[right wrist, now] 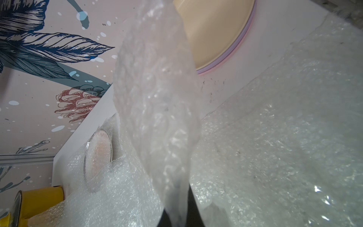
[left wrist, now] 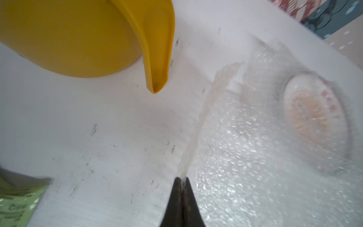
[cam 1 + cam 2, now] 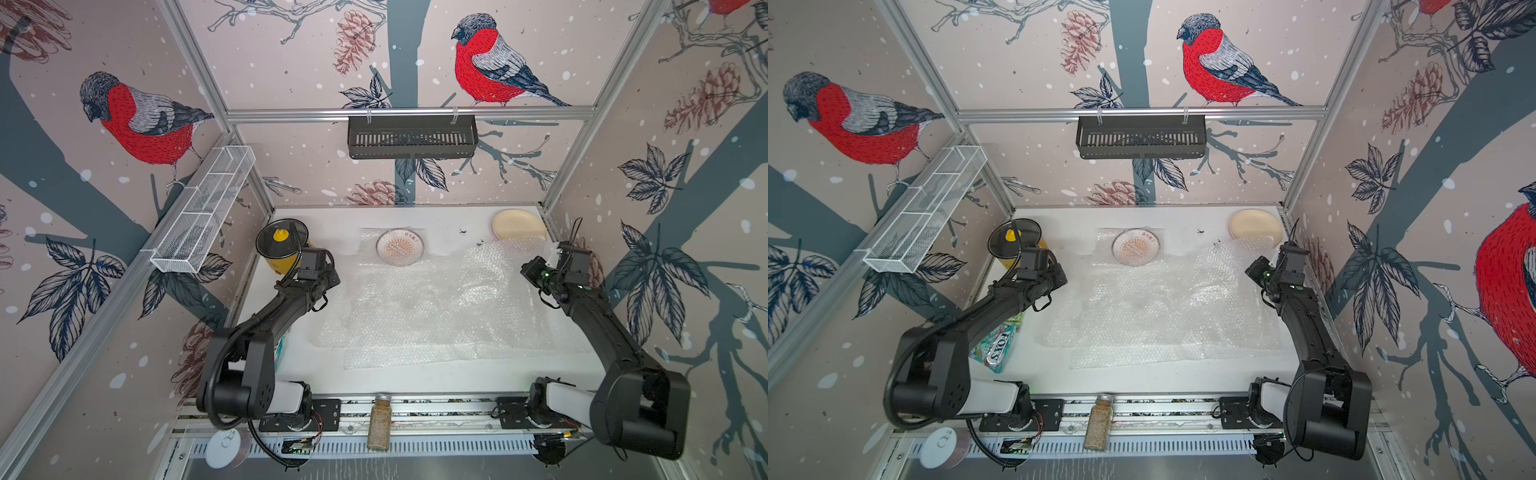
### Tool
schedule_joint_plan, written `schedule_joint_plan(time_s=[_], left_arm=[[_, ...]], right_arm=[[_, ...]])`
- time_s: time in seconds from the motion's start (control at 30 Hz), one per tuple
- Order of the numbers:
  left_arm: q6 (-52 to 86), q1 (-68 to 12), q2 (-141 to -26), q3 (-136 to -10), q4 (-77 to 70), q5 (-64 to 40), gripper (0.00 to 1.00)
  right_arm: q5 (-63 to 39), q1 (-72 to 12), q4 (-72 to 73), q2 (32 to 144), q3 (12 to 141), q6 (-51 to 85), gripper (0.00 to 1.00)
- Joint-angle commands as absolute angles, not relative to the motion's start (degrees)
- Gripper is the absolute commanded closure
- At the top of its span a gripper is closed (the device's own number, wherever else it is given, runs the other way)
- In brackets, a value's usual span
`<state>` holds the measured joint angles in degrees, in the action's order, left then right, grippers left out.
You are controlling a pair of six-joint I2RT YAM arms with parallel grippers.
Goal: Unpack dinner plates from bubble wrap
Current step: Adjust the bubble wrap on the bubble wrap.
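Yellow pot [image 3: 279, 259] with a black glass lid [image 3: 281, 237] at far left; snack bag [image 3: 995, 347] nearer, partly under the left arm. Left gripper [image 2: 181, 179] is clenched on the left edge of the bubble wrap [image 3: 436, 307]: the wrist view shows a thin strip of film pinched between the tips. The wrap covers the middle of the white table [image 3: 374, 378] in crumpled, overlapping sheets. Sunburst plate [image 3: 400, 247] lies flat at far centre, at the wrap's far edge; can't tell whether film lies over it. Cream plate [image 3: 519, 225] is in the far right corner, stacked on the lilac plate [image 1: 231, 52] and pink plate [image 1: 235, 55], of which only the rims show. Right gripper [image 1: 177, 214] is clenched on the wrap's right side, with a flap standing up from its jaws.
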<state>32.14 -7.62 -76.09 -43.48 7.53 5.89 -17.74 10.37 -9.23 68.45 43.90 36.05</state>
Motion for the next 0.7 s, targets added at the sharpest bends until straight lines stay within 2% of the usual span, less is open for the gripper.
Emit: schedule_joint_plan(time_s=[0.0,0.13,0.23,0.5,0.67], left_arm=[[35.69,-7.99,-67.85,-42.28,12.29,11.06,1.0],[34.67,-8.0,-56.08,-39.0,11.08,6.1,1.0],[34.2,-8.0,-50.29,-40.02,13.85,3.62,1.0],[32.14,-10.2,-44.77,-43.86,19.98,-7.07,1.0],[33.02,-15.42,-41.57,-44.95,21.57,-7.82,1.0]], right_arm=[[-14.12,10.51,-12.92,66.49,46.57,35.7,0.93],[-6.9,11.33,-18.22,63.19,49.81,34.13,0.93],[-5.3,13.49,-19.96,60.86,50.89,33.49,0.92],[2.17,18.4,-26.76,55.52,54.52,32.96,0.92],[4.65,22.19,-29.07,51.98,56.49,34.36,0.91]])
